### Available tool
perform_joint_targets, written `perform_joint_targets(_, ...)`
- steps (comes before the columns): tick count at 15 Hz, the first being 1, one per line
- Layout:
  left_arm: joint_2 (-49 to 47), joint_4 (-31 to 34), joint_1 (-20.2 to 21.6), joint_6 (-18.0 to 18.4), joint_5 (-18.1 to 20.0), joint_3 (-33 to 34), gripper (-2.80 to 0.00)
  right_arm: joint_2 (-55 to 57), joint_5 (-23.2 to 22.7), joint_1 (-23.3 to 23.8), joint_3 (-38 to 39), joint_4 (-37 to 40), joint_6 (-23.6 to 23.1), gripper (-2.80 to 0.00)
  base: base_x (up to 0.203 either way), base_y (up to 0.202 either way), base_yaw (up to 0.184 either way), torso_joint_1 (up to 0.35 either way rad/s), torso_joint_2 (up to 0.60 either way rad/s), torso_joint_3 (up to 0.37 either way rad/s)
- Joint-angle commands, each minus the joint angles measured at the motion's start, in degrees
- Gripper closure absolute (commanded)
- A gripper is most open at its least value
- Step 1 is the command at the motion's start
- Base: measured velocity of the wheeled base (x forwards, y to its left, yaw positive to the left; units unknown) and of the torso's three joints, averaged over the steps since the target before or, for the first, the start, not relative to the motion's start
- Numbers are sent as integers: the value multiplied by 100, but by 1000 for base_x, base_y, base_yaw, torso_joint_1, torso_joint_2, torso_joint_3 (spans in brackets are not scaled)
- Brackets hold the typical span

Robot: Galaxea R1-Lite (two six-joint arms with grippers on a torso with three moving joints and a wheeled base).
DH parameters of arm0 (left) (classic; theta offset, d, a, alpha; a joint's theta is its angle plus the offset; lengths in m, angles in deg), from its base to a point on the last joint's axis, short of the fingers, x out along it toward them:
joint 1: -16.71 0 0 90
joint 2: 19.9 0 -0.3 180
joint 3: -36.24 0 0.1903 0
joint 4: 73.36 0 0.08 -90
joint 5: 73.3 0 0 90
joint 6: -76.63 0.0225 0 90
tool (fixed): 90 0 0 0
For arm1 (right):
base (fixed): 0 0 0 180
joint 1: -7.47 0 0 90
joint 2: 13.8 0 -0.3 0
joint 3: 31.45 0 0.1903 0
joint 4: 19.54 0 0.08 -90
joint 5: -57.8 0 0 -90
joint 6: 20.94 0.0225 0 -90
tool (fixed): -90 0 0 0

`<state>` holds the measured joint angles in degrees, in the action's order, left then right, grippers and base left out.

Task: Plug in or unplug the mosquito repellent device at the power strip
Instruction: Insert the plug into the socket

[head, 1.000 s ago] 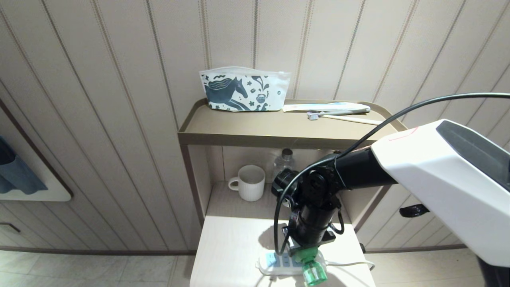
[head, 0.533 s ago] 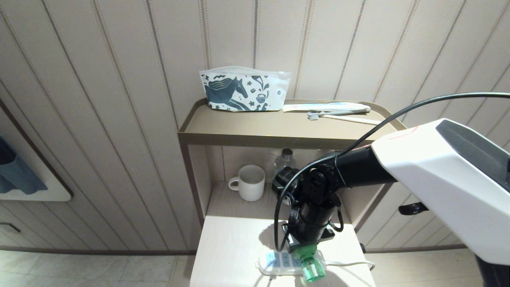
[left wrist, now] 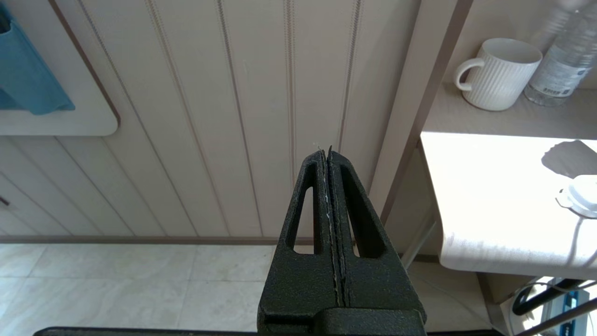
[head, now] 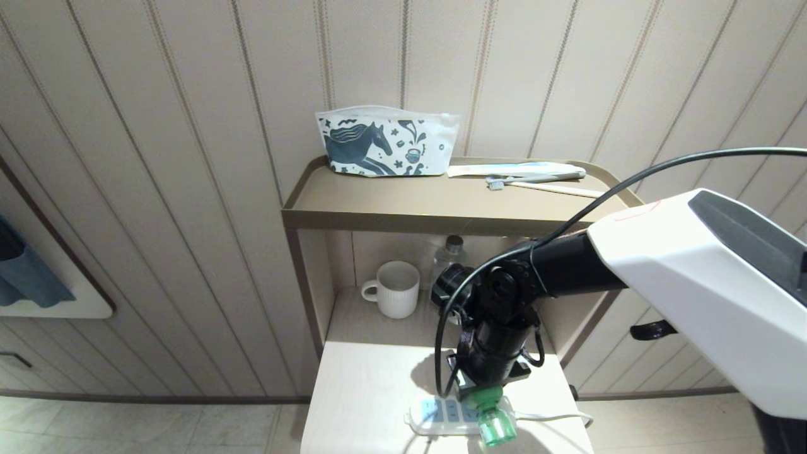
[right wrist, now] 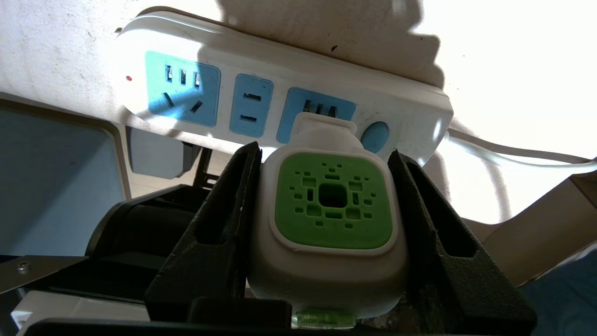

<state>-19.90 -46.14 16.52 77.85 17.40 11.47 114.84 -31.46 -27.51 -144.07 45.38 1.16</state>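
Right gripper [right wrist: 326, 219] clamped on the mosquito repellent device [right wrist: 332, 205], white-and-green head between both jaws, plug end at the power strip [right wrist: 261, 88] socket nearest the round button, left gripper [left wrist: 329, 163] closed, empty

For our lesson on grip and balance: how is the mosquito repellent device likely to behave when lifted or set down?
The mosquito repellent device looks like a stiff plastic shell, so it probably keeps its shape between the right pincer. Its rounded, smooth sides may slip. The green bottle sticking out from the head suggests it would tip or roll if laid on the table.
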Motion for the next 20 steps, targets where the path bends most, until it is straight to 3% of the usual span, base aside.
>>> perform_joint_targets(1,0,1,1,1,0,0,0,91,-4,-9,-13,19,22,0,0,0,0,0,0,0)
perform_joint_targets(20,0,1,1,1,0,0,0,222,-36,-35,-66,-78,26,0,0,0,0,0,0,0)
